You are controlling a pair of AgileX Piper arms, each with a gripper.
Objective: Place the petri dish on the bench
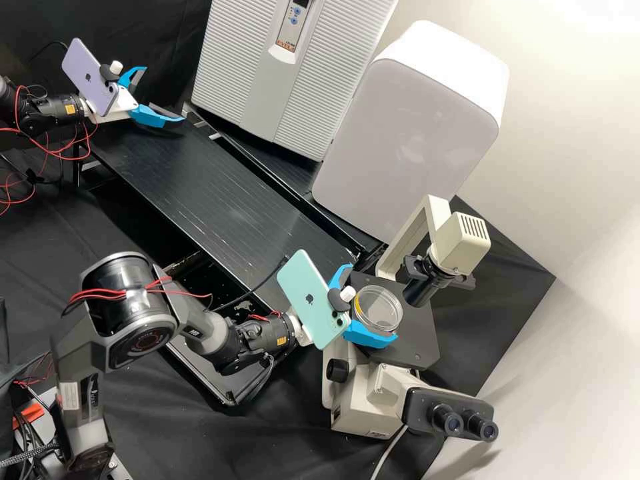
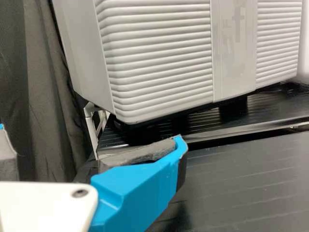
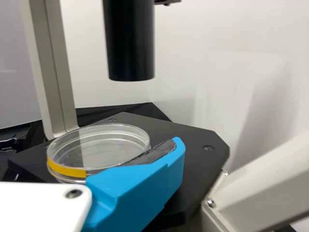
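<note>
Straddling the petri dish (image 1: 383, 310) on the microscope stage (image 1: 421, 337), the right gripper (image 1: 373, 304) has its fingers open; the left gripper (image 1: 164, 94), also open, hangs near the bench (image 1: 200, 180). Pickup appears underway, calling next for a gentle squeeze and level lift.

And there it is: the dish (image 3: 66, 168) is partly hidden by the right gripper (image 1: 373, 304) in the right wrist view, the tube (image 3: 129, 43) cropped! In the high view, the unit (image 1: 227, 80) and left arm (image 1: 43, 110) are clipped too.
</note>
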